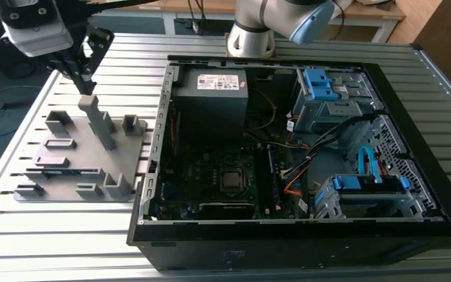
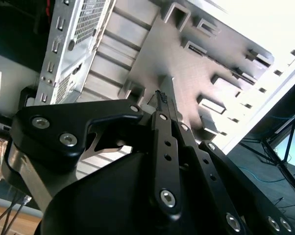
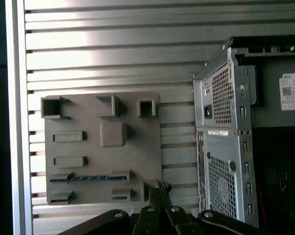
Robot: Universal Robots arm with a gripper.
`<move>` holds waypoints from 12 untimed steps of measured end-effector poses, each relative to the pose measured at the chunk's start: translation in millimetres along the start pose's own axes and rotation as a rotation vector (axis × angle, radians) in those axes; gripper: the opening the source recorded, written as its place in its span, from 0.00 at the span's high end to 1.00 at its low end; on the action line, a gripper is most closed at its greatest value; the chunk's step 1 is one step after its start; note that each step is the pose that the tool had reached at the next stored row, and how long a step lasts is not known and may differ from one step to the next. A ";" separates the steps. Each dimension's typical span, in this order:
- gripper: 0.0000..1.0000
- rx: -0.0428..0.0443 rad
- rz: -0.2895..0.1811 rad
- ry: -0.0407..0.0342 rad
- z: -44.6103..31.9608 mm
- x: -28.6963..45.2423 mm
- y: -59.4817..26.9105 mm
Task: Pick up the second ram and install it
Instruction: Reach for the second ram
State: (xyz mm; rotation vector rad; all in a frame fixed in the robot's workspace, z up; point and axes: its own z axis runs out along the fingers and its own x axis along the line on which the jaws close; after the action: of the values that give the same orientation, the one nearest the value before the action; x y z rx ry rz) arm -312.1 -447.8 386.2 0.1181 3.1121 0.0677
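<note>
The fingers (image 3: 157, 200) are pressed together tip against tip, with nothing pinched between them and nothing touched. The second ram (image 3: 88, 178) is seated on edge in a narrow slot of the grey holder tray (image 3: 137, 147), near the side of the tray that lies lowest in the exterior view, where it shows as a thin dark strip with a bluish sheen (image 1: 69, 172). Low upright blocks (image 1: 89, 189) stand just beside that slot, and a tall upright block (image 1: 100, 123) rises from the middle of the tray. The gripper (image 1: 89, 88) is held above the tray, close over the tall block and well apart from the stick. The open computer case (image 1: 157, 153) lies beside the tray on the exterior view's right, with the motherboard (image 1: 209, 176) exposed inside. The main hazard is judged to be the shut fingertips: brought down as they are, they would press on the thin board's top edge instead of straddling it, and the stick could be bent or jammed in its slot. A collision with the tall block or the low blocks is also judged possible, given how closely they crowd the slot. An off-centre pinch could leave the long stick tilted.
</note>
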 end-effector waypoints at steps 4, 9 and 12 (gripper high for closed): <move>0.90 0.0000 0.000 0.0000 2.0 12.7 -3.5; 0.90 -0.0001 0.000 0.0000 3.2 32.6 -5.5; 0.90 0.0001 0.000 0.0001 5.1 41.1 -6.2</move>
State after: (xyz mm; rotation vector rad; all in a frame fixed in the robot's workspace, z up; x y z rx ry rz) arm -353.4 -450.6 379.9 0.1181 3.1122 0.0676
